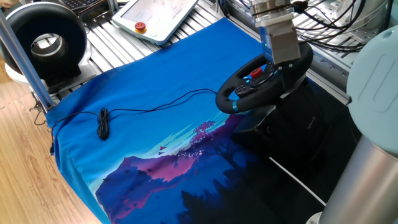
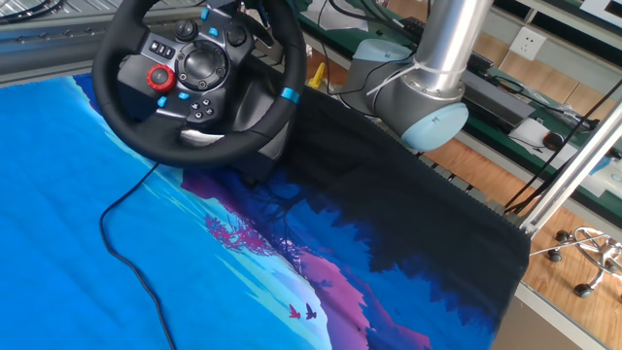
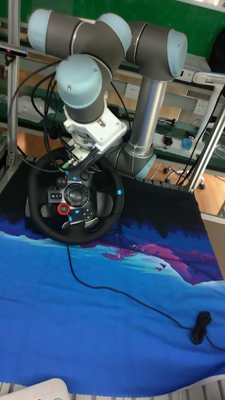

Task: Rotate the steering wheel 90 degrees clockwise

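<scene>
The black steering wheel (image 1: 264,81) (image 2: 194,83) (image 3: 75,200) stands tilted on its base at the cloth's far right in one fixed view. Its blue rim stripe (image 3: 119,190) sits at the right side of the rim in the tall fixed view, and its red hub button (image 3: 62,209) at lower left. My gripper (image 1: 285,67) (image 3: 80,164) hangs at the top of the rim, jaws either side of it and seemingly loose. The wheel's upper rim hides the fingertips.
A blue printed cloth (image 1: 155,137) covers the table. A thin black cable with a coiled end (image 1: 103,123) runs from the wheel. A black ring-shaped device with a white centre (image 1: 46,40) and a white pendant (image 1: 158,15) sit at the back. The arm's base (image 2: 428,107) stands behind the wheel.
</scene>
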`<state>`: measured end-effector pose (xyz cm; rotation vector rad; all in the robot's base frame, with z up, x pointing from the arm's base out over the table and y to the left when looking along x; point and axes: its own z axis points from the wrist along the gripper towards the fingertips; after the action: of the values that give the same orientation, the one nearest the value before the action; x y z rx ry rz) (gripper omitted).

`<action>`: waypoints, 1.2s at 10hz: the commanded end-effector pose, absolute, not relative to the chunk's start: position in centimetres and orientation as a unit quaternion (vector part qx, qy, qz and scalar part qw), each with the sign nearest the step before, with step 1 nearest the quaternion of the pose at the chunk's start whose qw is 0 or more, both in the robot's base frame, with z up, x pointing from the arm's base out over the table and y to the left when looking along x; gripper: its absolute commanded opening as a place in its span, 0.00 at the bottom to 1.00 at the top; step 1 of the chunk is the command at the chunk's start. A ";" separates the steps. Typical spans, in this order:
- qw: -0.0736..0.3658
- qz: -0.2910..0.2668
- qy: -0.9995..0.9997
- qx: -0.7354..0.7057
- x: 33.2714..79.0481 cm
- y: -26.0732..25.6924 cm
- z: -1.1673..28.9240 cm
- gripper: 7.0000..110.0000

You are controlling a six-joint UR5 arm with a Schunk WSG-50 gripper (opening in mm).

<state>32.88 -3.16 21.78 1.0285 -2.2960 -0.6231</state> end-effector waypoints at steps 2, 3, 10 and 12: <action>0.259 -0.237 -0.859 0.374 33.5 -1.3 21.0 0.00; 0.257 -0.236 -0.860 0.372 33.7 -0.8 20.8 0.00; 0.259 -0.228 -0.866 0.361 34.3 0.3 20.5 0.00; 0.261 -0.226 -0.866 0.361 34.3 0.2 20.4 0.00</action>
<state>34.02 -0.07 20.48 0.9820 -2.3391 -0.6139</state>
